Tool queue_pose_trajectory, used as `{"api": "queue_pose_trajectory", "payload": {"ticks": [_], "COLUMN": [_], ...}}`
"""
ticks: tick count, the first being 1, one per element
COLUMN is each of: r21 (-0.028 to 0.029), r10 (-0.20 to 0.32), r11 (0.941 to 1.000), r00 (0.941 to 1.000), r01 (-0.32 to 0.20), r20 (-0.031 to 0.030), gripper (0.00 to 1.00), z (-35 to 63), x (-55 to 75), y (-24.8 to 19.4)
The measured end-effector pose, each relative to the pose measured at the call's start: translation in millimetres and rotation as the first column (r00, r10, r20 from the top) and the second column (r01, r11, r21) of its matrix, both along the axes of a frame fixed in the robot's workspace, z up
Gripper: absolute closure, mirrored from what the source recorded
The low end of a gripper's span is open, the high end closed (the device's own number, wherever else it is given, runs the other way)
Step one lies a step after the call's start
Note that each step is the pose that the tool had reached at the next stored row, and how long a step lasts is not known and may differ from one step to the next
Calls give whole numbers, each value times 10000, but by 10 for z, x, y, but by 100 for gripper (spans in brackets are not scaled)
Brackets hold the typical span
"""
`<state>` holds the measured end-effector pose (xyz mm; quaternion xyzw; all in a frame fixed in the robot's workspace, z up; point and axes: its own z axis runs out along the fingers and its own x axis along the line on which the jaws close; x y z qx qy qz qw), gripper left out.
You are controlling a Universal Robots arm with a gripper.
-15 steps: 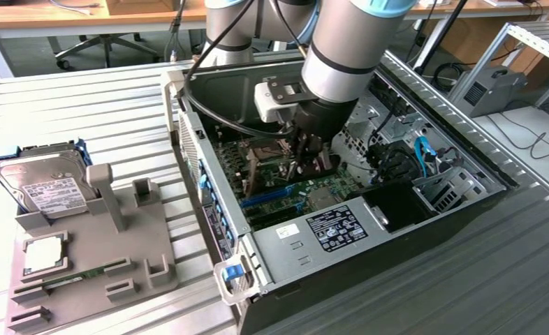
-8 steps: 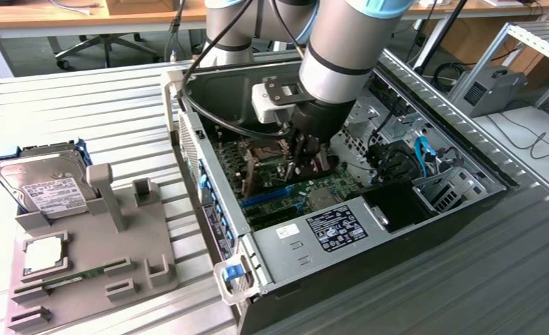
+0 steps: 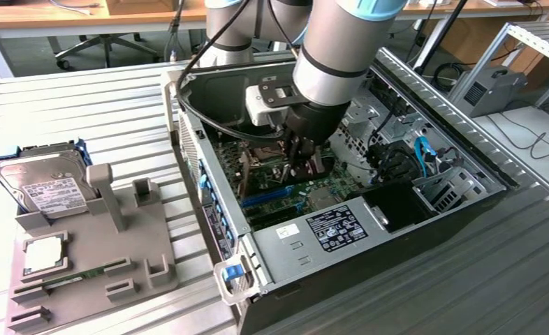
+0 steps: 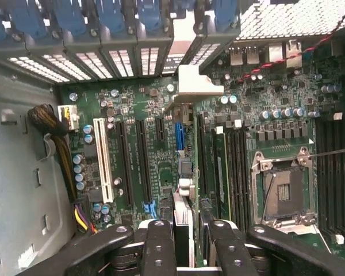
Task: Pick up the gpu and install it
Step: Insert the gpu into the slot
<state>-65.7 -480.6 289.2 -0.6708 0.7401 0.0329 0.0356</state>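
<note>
Gpu (image 3: pixel 304 162) pinched edge-on in my pincer (image 3: pixel 302 167), deep inside the open computer case (image 3: pixel 461 202).
From the wrist, my pincer (image 4: pixel 187 241) holds the card (image 4: pixel 184 167) upright over the blue slot (image 4: pixel 179 138), bracket end toward the rear slot covers (image 4: pixel 121 34), so it can seat straight.

From the exterior view, the arm (image 3: pixel 335 63) hides much of the motherboard (image 3: pixel 288 185) from you. In the wrist view, the gpu (image 4: pixel 187 172) appears edge-on; its lower end is hidden between the fingers (image 4: pixel 160 247).
</note>
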Motion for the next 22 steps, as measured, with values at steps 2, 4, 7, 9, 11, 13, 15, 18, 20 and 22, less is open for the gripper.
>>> {"api": "queue_pose_trajectory", "payload": {"ticks": [2,4,7,9,11,13,15,18,20,22], "r21": [-4,-20,-129,-289,-420,-496,-524,-531,-531,-548], "r10": [0,0,81,217,279,303,318,328,330,332], "r11": [10000,10000,9999,9993,9987,9983,9981,9980,9980,9979], "r00": [10000,10000,10000,9998,9996,9995,9995,9995,9995,9994], "r01": [0,0,-81,-217,-279,-303,-318,-328,-330,-333], "r20": [-1,0,-1,-3,-6,-9,-9,-9,-9,-11], "gripper": [72,72,72,72,72,72,72,72,72,72], "z": [-4,-8,-13,-13,-15,-15,-19,-22,-25,-32], "x": [-14,-26,-48,-48,-50,-57,-78,-119,-153,-171], "y": [2,2,13,31,83,137,159,159,159,159]}}
